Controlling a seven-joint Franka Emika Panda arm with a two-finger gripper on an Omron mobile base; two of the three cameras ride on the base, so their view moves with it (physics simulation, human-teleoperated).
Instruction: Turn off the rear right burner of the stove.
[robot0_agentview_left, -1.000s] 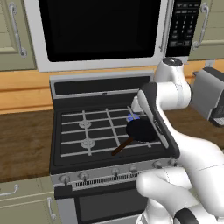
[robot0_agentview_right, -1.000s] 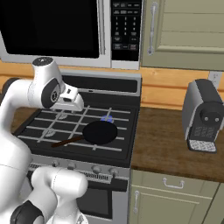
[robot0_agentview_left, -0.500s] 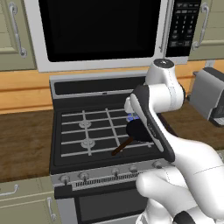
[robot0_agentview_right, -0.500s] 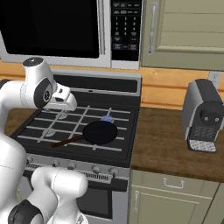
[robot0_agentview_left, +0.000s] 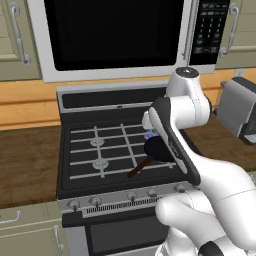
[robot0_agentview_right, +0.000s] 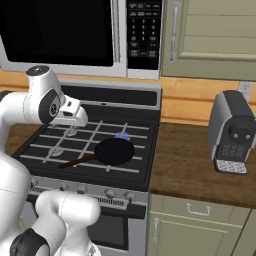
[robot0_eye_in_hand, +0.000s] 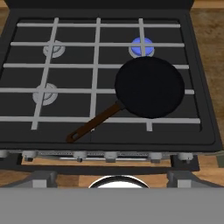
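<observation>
**Arm swung back above stove; burner still lit**

The stove (robot0_eye_in_hand: 109, 135) lies fully under the hand camera. The frying pan (robot0_eye_in_hand: 149, 86) sits front right. Behind it, the rear right burner (robot0_eye_in_hand: 141, 47) glows blue. The hand (robot0_agentview_right: 75, 117), moved leftward over the last second, is spread, holding nothing; knobs untouched.

Looking down along my gripper (robot0_eye_in_hand: 112, 177), its fingers spread wide, I saw the stove (robot0_eye_in_hand: 109, 127). The rear right burner (robot0_eye_in_hand: 141, 47) glowed blue. A black frying pan (robot0_eye_in_hand: 150, 86) sat at the front right, handle angled toward the front edge's knobs (robot0_eye_in_hand: 110, 155).
</observation>
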